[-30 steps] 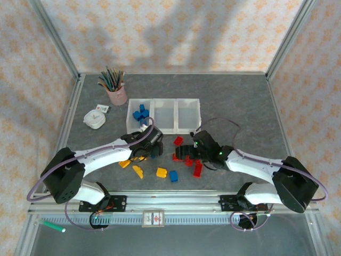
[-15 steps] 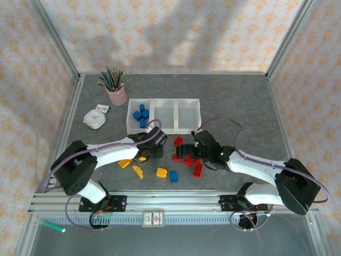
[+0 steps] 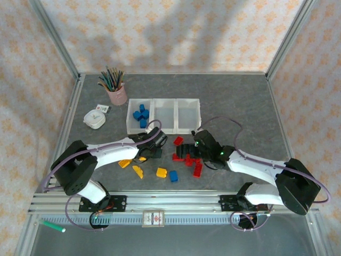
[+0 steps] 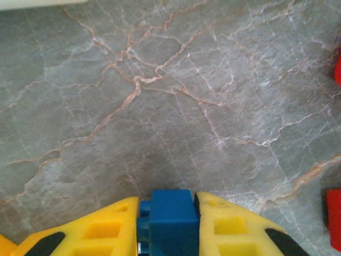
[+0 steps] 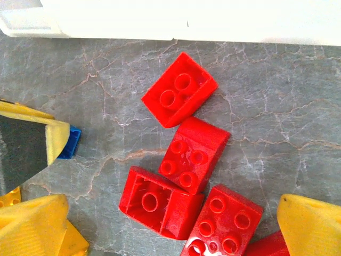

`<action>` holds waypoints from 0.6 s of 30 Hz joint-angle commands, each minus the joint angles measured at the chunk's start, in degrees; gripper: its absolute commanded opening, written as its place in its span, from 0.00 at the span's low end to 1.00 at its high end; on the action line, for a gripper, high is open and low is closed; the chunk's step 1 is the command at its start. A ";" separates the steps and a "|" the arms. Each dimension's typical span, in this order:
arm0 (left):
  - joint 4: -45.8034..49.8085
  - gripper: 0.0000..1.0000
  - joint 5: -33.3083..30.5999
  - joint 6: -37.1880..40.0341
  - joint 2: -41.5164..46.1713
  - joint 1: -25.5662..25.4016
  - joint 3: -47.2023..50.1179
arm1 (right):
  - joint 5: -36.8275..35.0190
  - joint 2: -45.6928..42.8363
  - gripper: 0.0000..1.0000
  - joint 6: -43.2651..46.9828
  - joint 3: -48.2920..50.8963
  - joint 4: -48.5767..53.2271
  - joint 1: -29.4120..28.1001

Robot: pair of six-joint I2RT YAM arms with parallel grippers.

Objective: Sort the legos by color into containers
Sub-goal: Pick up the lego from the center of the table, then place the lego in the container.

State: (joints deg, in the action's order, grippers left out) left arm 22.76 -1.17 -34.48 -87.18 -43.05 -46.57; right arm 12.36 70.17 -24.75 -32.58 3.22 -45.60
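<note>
Legos: blue, red and yellow bricks. Some lie in one bin, the rest are loose on the near half of the table (image 3: 240,106), between the two arms.
Pink cup (image 3: 116,96): far-left corner of the table, upright and full of pencils.
White round object (image 3: 95,118): by the left edge, just nearer than the cup. What it is cannot be made out. A small card (image 3: 103,108) lies beside it.
Containers (image 3: 163,129): three joined white bins in a row, left of the table's middle. Blue bricks (image 3: 141,114) lie in the leftmost bin, overlapping, so the count is unclear.
Left gripper (image 4: 170,226): clenched on a blue brick (image 4: 170,213) between its yellow fingers (image 4: 101,232), just over the table. The frame's bottom edge cuts off the brick's lower part. From above, the gripper (image 3: 152,149) sits just nearer than the leftmost bin and hides the brick.
Yellow bricks (image 3: 161,172): at least four, loose toward the near edge, left of the middle. One is tucked partly under the left arm.
Loose blue brick (image 3: 173,176): just right of the yellow ones.
Red bricks (image 5: 194,154): a cluster nearer than the bins, several touching. One (image 5: 160,202) lies hollow side up, and the lowest ones are cut off by the frame.
Right gripper (image 5: 170,208): released, with its jaws wide on either side of the red cluster. From above (image 3: 184,153) its body covers part of the cluster.
</note>
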 commanded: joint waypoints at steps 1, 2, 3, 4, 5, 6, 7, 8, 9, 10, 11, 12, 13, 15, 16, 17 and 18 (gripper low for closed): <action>2.52 0.24 -3.91 -0.19 3.46 -0.07 -1.70 | -1.79 -1.27 1.00 1.09 -3.76 1.61 -0.27; 3.13 0.24 -4.84 -0.23 4.17 -0.08 -2.33 | -1.51 -1.11 1.00 1.03 -4.47 1.59 -0.27; 3.74 0.24 -5.90 -0.24 4.88 0.10 -3.02 | -1.10 -0.81 1.00 0.94 -5.28 1.52 -0.27; 4.23 0.24 -6.85 -0.05 5.44 0.39 -3.73 | -0.79 -0.52 1.00 0.86 -6.06 1.52 -0.26; 4.67 0.24 -7.94 0.39 5.99 1.00 -4.61 | -0.49 -0.07 1.00 0.55 -6.94 1.46 -0.27; 5.48 0.24 -9.03 0.55 6.45 1.84 -5.65 | -0.46 0.44 1.00 0.18 -7.88 1.37 -0.27; 6.07 0.24 -10.01 0.55 6.73 2.88 -6.69 | -0.60 0.93 1.00 -0.17 -8.71 1.25 -0.27; 6.61 0.24 -10.86 2.45 6.91 4.25 -8.06 | -0.74 1.55 1.00 -0.60 -9.62 0.94 -0.27; 6.63 0.24 -11.44 3.40 7.09 5.75 -9.25 | -0.69 2.21 1.00 -1.08 -10.47 0.43 -0.26; 6.44 0.24 -11.73 4.20 7.26 7.24 -10.26 | -0.82 2.83 1.00 -1.49 -11.24 0.05 -0.19; 6.13 0.24 -12.14 4.90 7.20 8.91 -11.42 | -1.22 3.63 1.00 -2.20 -12.19 -0.14 -0.13; 5.49 0.24 -12.63 5.93 6.96 10.58 -12.44 | -1.51 4.57 1.00 -2.67 -13.19 -0.15 0.10; 4.90 0.25 -13.01 6.81 6.58 11.86 -13.15 | -1.57 5.34 1.00 -3.17 -13.98 -0.20 0.28; 3.67 0.24 -13.68 8.24 4.64 14.58 -15.41 | -1.79 7.03 1.00 -3.75 -15.39 -0.58 0.67; 2.90 0.25 -13.33 8.89 3.46 15.87 -16.24 | -2.05 7.69 1.00 -4.02 -15.94 -0.71 0.90; 2.07 0.25 -13.15 9.56 1.87 17.01 -17.30 | -2.10 8.39 1.00 -4.00 -16.35 -0.97 1.02; 1.34 0.25 -13.25 10.04 0.02 17.94 -18.38 | -2.23 9.02 1.00 -3.93 -16.78 -1.18 1.19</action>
State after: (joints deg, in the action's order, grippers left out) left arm 25.82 -12.08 -28.03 -83.26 -26.98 -62.28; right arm 11.92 77.67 -27.35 -47.24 3.33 -45.08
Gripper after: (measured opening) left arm 0.249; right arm 0.998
